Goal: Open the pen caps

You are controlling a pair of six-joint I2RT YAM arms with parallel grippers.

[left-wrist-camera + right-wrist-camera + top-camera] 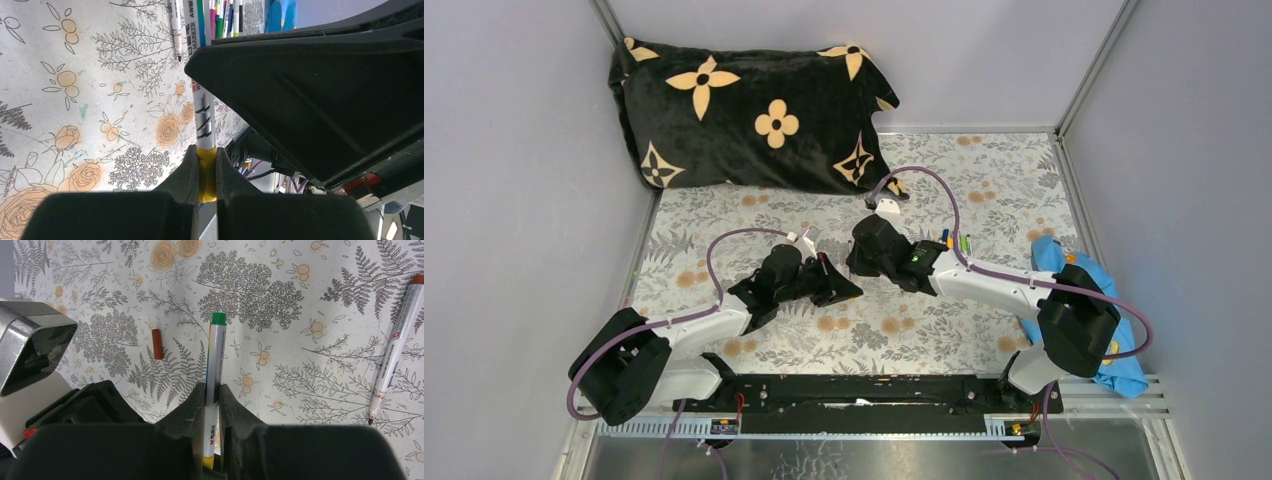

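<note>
My left gripper [206, 152] is shut on the yellow cap [207, 172] of a white-barrelled pen [205, 120], held above the flowered cloth. The barrel runs away from it and passes between the fingers of my right gripper [212, 387]. Those jaws stand slightly apart around the barrel [214, 360], with a thin gap on one side. A green end [218, 318] shows beyond them. In the top view the two grippers [856, 278] meet tip to tip at mid-table. A loose brown cap [158, 344] lies on the cloth well apart from an uncapped brown pen [392, 350].
Several more pens [220, 17] lie in a bunch beyond the right gripper, also visible in the top view as pens [954, 240]. A black pillow with tan flowers [744, 115] fills the back left. A blue cloth [1052, 255] lies at the right edge. Grey walls enclose the table.
</note>
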